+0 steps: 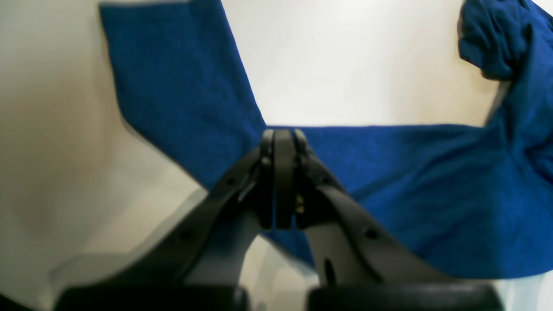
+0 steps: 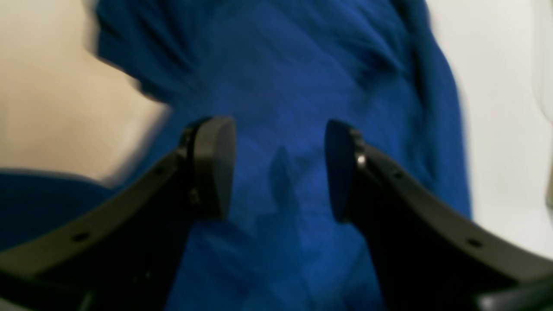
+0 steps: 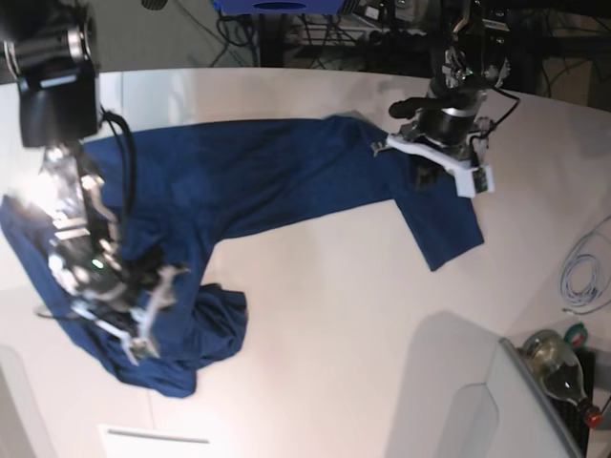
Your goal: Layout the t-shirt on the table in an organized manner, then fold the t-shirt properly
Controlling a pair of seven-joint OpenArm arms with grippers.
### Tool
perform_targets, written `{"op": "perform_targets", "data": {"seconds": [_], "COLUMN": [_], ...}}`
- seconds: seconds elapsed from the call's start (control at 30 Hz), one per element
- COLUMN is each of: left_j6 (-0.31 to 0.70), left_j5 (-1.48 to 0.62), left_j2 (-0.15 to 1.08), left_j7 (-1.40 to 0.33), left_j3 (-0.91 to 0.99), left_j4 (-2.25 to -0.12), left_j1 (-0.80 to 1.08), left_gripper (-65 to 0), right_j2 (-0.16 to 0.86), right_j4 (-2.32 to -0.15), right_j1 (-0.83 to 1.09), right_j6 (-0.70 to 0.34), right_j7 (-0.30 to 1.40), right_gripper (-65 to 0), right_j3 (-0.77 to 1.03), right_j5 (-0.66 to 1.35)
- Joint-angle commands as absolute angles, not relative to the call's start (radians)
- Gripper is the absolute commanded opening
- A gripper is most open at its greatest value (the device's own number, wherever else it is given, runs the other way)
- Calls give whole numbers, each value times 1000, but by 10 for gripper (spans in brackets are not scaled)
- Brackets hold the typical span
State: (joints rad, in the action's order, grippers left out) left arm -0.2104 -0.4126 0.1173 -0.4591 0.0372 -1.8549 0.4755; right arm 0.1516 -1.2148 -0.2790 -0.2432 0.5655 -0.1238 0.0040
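The t-shirt [image 3: 258, 181] lay sprawled across the white table [image 3: 344, 315], a soft navy knit with no print, far from flat. One long band of cloth stretched from the rumpled mass at the base view's left up toward the far right, where a flat sleeve-like panel bent downward in a blunt rectangle. At the lower left the fabric bunched into deep folds and a rounded heap.

Over on the base view's right, the left gripper [image 1: 283, 134] sat right at the crook where that band met the hanging panel. Its black, matte fingers [image 1: 264, 149] were pressed together with no gap showing, tips meeting at the straight hem edge. Whether cloth was pinched between them could not be made out. The weave there looked fine and even, lying smooth on the glossy tabletop, with a crumpled lump of cloth in that view's upper right corner.

On the base view's left, the right gripper [image 2: 281, 168] hovered over the wrinkled heap with its jaws spread wide, nothing between them. Its rounded, flat-faced pads [image 2: 214, 166] stood well apart, blue cloth filling the gap behind them, blurred and streaked with soft creases.

A green glass bottle [image 3: 558, 367] and a coil of pale cable [image 3: 578, 272] sat at the base view's lower right.
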Motion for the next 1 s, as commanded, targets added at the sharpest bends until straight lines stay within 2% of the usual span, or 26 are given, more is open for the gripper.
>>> {"op": "perform_targets", "data": {"seconds": [0.0,0.27,0.37,0.5,0.53,0.57,0.63,0.67,0.8,0.9,0.97], "left_j6": [-214,-214,-214,-214,-214,-214,-214,-214,-214,-213,-213], "left_j5": [-407,-406,-406,-406,-406,-406,-406,-406,-406,-404,-404], "left_j2": [116,101,101,101,101,101,101,101,101,102,102], "left_j7": [-437,-437,-437,-437,-437,-437,-437,-437,-438,-438,-443], "left_j3": [53,173,193,193,193,193,193,194,193,193,188], "left_j4": [-1874,-1871,-1873,-1870,-1870,-1870,-1870,-1870,-1863,-1837,-1814], "left_j1": [492,552,564,564,564,562,556,555,536,519,499], "left_gripper": [-650,-650,-650,-650,-650,-650,-650,-650,-650,-650,-650], "right_j2": [139,59,51,51,51,51,50,50,53,62,76], "right_j4": [-1173,-835,-690,-639,-638,-638,-638,-642,-762,-1032,-1257], "right_j1": [-325,-492,-538,-544,-542,-541,-539,-538,-481,-346,-229], "right_j6": [-211,-180,-128,-111,-111,-111,-108,-108,-114,-130,-186], "right_j7": [558,412,346,309,309,309,309,311,404,524,608], "right_gripper": [-338,-339,-341,-351,-381,-443,-617,-650,-650,-650,-650], "right_j3": [-133,-202,-213,-213,-213,-211,-211,-211,-209,-211,-205], "right_j5": [4,2,2,2,2,2,4,4,7,7,5]}}
